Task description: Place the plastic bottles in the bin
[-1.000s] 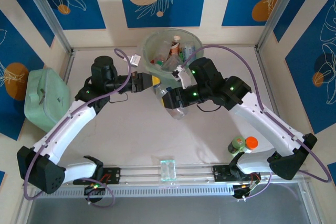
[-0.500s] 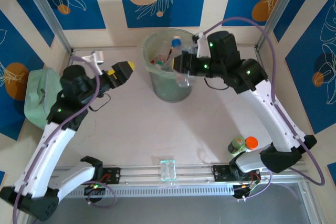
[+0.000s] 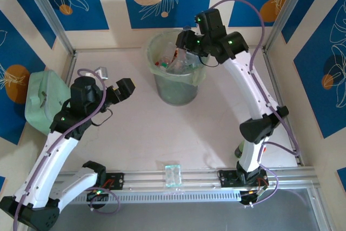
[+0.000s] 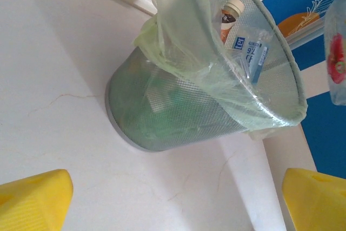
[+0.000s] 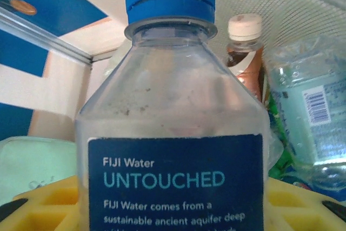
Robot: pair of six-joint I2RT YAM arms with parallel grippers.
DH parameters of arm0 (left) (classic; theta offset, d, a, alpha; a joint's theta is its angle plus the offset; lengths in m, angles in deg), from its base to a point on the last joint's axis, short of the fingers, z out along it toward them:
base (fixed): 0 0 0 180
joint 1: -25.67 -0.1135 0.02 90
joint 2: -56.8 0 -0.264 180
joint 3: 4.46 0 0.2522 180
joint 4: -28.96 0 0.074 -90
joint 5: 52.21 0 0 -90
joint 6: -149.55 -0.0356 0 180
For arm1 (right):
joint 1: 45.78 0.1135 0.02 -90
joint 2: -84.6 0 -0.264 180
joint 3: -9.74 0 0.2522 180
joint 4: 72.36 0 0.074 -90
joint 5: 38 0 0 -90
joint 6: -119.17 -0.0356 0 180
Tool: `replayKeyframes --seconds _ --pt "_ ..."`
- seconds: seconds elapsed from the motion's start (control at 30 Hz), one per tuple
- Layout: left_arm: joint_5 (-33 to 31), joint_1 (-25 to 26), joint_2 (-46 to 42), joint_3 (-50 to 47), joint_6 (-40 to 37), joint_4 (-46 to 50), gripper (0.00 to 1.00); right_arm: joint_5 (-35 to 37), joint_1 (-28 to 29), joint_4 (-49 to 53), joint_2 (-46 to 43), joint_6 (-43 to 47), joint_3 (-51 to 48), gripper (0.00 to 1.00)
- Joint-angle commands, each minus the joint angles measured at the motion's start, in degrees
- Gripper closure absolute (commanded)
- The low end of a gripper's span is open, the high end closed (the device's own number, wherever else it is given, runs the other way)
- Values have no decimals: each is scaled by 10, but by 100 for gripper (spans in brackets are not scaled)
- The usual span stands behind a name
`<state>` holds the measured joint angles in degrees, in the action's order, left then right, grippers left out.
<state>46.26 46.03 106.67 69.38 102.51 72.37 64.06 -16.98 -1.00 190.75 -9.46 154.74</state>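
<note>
While the right end effector [image 3: 185, 41] hangs over the bin [image 3: 174, 93] at about 1 o'clock on its rim in the top view, its yellow fingers [image 5: 48, 204] are closed against a clear bottle [image 5: 173, 123] with a blue cap and a dark blue label. In the right wrist view the cap points up. Past it, inside the bin's mouth, lie other plastic bottles, among them a brown bottle [image 5: 244, 52] with a cream cap and a barcode-labelled bottle [image 5: 308, 117] of clear plastic.

The left end effector [image 3: 126, 86] is at the bin's 9 o'clock, apart from it and above the tabletop [image 3: 151, 133]. Its jaws are spread wide with nothing between them. In the left wrist view the yellow fingertips [image 4: 32, 201] sit at the lower corners, with bare tabletop between them. The same view shows the bin's mesh wall and a pale green liner [image 4: 178, 36] folded over the rim.

A mint green box [image 3: 46, 101] sits at the tabletop's 9 o'clock edge, well apart from the bin.
</note>
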Motion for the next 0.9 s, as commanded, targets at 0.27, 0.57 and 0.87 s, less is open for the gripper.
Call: replayKeyframes --seconds 0.27,0.57,0.87 --pt "-12 -3 -4 -11 -20 -8 3 101 -6 118 76 82 97 13" --pt "-20 -3 -4 -11 -23 -6 3 103 -1 117 65 87 114 8" --pt "-35 -3 -7 -12 -27 4 4 112 22 116 33 89 101 13"
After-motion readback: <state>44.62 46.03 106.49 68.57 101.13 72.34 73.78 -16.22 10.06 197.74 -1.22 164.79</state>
